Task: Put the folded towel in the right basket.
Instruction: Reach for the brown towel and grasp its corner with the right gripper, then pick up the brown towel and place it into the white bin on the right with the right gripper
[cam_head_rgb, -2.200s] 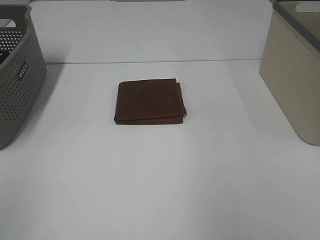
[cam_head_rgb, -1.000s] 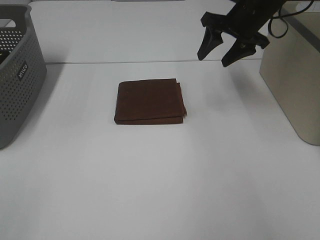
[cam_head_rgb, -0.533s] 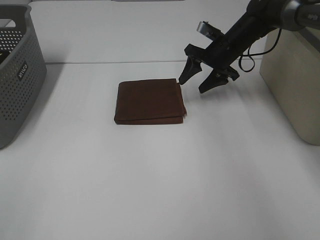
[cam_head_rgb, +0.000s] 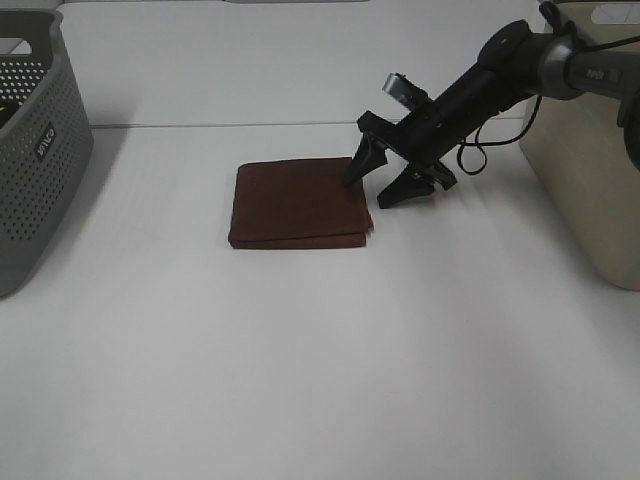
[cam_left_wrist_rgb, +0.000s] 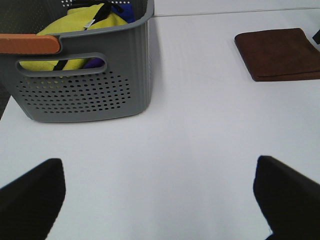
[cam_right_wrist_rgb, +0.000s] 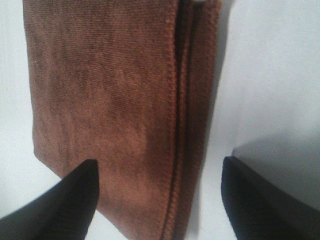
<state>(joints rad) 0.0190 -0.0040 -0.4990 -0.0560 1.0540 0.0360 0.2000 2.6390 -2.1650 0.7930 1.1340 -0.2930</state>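
Note:
The folded brown towel (cam_head_rgb: 298, 203) lies flat in the middle of the white table (cam_head_rgb: 320, 360). My right gripper (cam_head_rgb: 368, 193) is open and low at the towel's right edge, one fingertip over the towel and the other beside it above the table. In the right wrist view the towel (cam_right_wrist_rgb: 115, 100) fills the frame between the spread fingers (cam_right_wrist_rgb: 70, 200), with the gripper (cam_right_wrist_rgb: 160, 200) astride its folded edge. The beige right basket (cam_head_rgb: 590, 150) stands at the far right. My left gripper (cam_left_wrist_rgb: 160, 200) is open and empty, far from the towel (cam_left_wrist_rgb: 280, 54), and is out of the exterior view.
A grey perforated basket (cam_head_rgb: 30, 150) stands at the far left; the left wrist view shows it (cam_left_wrist_rgb: 85, 85) holding yellow and blue items. A cable hangs from the right arm (cam_head_rgb: 480, 150). A table seam runs across the back (cam_head_rgb: 250, 124).
The right arm came in from the upper right and moved down and left, from above the table's back to the towel's right edge, fingers open throughout. The towel has not moved.

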